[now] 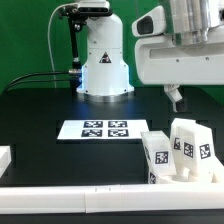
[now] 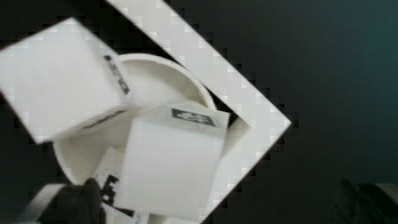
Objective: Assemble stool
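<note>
The stool parts stand together at the exterior view's right, by the front rail. Chunky white tagged legs point(image 1: 158, 156) point(image 1: 191, 143) stand against the round seat disc point(image 1: 186, 174). In the wrist view two legs point(image 2: 68, 85) point(image 2: 175, 160) lie over the rimmed seat disc point(image 2: 169, 80). My gripper point(image 1: 176, 99) hangs above the legs, apart from them. In the wrist view its dark fingers point(image 2: 68, 203) sit wide apart at the frame edge, so the gripper point(image 2: 217, 208) is open and holds nothing.
The marker board point(image 1: 95, 129) lies flat in the middle of the black table. A long white border rail point(image 1: 90, 201) runs along the front and shows diagonally in the wrist view point(image 2: 222, 75). Another rail piece point(image 1: 5, 156) is at the left. The robot base point(image 1: 103, 70) stands behind.
</note>
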Motion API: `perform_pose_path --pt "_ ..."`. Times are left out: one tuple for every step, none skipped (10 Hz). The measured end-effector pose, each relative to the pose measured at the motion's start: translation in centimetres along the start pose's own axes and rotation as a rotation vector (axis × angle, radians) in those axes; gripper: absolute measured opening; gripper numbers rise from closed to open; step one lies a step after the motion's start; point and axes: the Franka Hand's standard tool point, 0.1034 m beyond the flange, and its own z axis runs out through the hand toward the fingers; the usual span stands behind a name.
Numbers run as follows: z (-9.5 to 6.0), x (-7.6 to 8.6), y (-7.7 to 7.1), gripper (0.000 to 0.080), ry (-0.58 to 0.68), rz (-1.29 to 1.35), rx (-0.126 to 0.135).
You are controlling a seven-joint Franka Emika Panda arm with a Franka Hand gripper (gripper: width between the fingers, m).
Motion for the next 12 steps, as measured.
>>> perform_pose_path --pt "-0.1 0.1 0.1 0.0649 0.002 -0.065 0.001" --pt "-0.1 0.2 0.1 0.0649 0.002 -0.117 0.001" --pt "0.0 0.3 0.2 0.0649 0.003 -0.183 -0.001" --pt "0.0 0.3 0.3 0.0649 0.006 -0.27 -0.013" --pt "0.1 0.6 0.2 0.0649 0.02 -0.484 -0.057" --pt "0.7 0.7 -0.2 0.0649 0.026 -0.658 -0.103" --pt "1.3 0.6 -0.7 0.0649 0.028 -0.79 -0.141" --pt "1.4 0.6 -0.6 0.0649 0.029 -0.857 -0.142" --pt "1.3 0.9 -0.5 0.0649 0.027 -0.904 -0.145" --pt "1.3 0.9 -0.4 0.0649 0.026 -0.93 -0.148" --pt "1.5 1.0 -0.4 0.0649 0.033 -0.941 -0.148" --pt "2.2 1.2 -0.5 0.0649 0.046 -0.941 -0.148"
